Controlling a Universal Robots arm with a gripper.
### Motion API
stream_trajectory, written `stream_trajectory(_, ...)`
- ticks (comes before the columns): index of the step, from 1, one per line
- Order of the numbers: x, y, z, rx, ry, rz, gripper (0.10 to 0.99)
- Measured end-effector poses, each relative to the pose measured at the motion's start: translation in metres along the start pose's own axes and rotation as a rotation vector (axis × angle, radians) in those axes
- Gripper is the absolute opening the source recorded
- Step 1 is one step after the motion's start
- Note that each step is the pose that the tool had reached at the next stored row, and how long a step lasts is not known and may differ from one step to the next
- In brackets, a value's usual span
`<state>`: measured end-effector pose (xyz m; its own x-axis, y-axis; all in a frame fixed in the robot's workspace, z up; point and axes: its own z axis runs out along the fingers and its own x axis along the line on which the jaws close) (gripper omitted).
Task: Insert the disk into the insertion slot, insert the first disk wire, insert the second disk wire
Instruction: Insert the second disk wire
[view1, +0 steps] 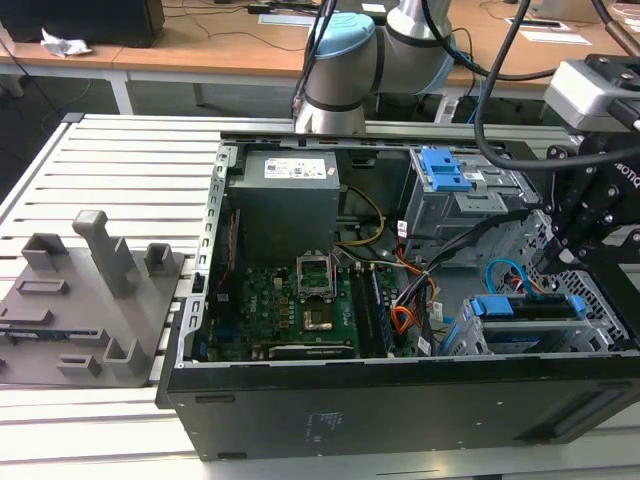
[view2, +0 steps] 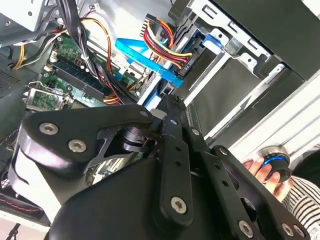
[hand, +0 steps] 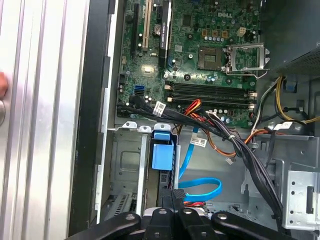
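Note:
The disk (view1: 522, 310) sits in its blue carrier (hand: 162, 154) inside the grey perforated insertion slot (view1: 592, 300) at the case's corner, on the exterior view's right. A red, yellow and black wire bundle (view2: 167, 47) ends in a black plug at the disk's edge. The light-blue second disk wire (hand: 202, 184) curves in a loop just above the disk (view2: 212, 41). Its end runs to the tip of my gripper (hand: 174, 196), whose fingers stand close together there. In the exterior view my gripper (view1: 552, 258) reaches down over the slot, next to the wire's loop (view1: 503, 272).
A taller grey cage with a blue latch (view1: 445, 170) stands behind the slot. Black and orange cables (hand: 225, 135) cross between it and the motherboard (view1: 290, 300). A grey fixture (view1: 90, 300) lies on the slatted table. A person's hand (view2: 257, 167) holds a round button.

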<state>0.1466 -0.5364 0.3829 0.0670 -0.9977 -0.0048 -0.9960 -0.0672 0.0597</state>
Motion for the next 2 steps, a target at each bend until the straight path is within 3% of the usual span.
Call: stream_trajectory(2,0.0,0.0,0.0,0.0,0.0,0.0,0.106)
